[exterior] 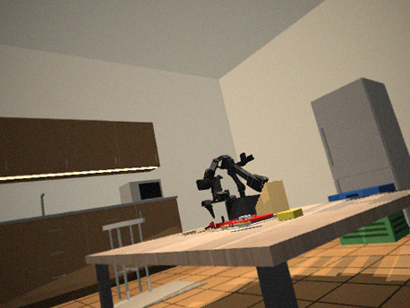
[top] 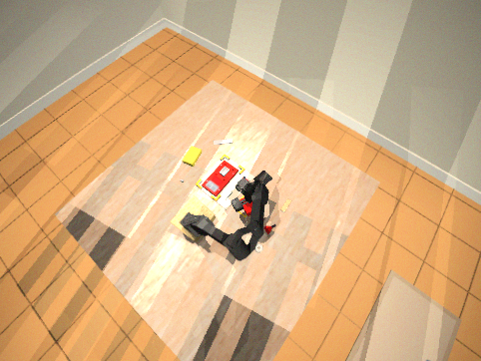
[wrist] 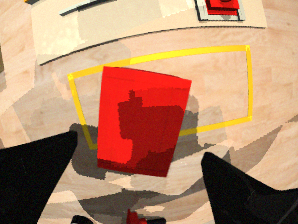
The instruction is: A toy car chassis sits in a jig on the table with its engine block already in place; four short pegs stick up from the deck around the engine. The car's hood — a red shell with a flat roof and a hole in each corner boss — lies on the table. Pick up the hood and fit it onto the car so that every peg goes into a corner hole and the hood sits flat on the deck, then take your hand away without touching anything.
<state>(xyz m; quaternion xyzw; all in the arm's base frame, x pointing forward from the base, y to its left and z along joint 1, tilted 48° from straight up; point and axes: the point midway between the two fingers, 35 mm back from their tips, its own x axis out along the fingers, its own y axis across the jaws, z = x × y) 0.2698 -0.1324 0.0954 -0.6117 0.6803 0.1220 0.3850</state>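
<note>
The hood [top: 247, 207] [wrist: 142, 120] lies on the table [top: 319, 184] [exterior: 272, 247] [wrist: 272, 75], partly over the yellow outline [wrist: 190, 53] and turned a bit from it. The claw [top: 239, 194] [exterior: 207, 209] [wrist: 140, 149] is open as wide as it goes and has hold of nothing; in the wrist view the hood shows between its two fingers. The hood could get bumped if the claw comes down off to one side, because one finger might land on its edge. It sits a little nearer the left side of that view, so that finger could touch first and push it. If the claw shuts while the hood is crooked to it, the hood could twist or slip out. Later, a crooked hold could make the holes miss the pegs, and the hood would sit tipped up. Letting go too soon, or brushing it on the way out, could spoil the fit too. The hood is bright red, with a flat, smooth top and straight sides, and the arm's dark shadow falls on it. I can't make out its corner holes. Past it is the pale board [wrist: 150, 27] with the red car chassis [top: 216, 181] [wrist: 221, 7] on it. A yellow block [top: 192, 156] [exterior: 290, 214] lies beyond that, well apart from the claw.
</note>
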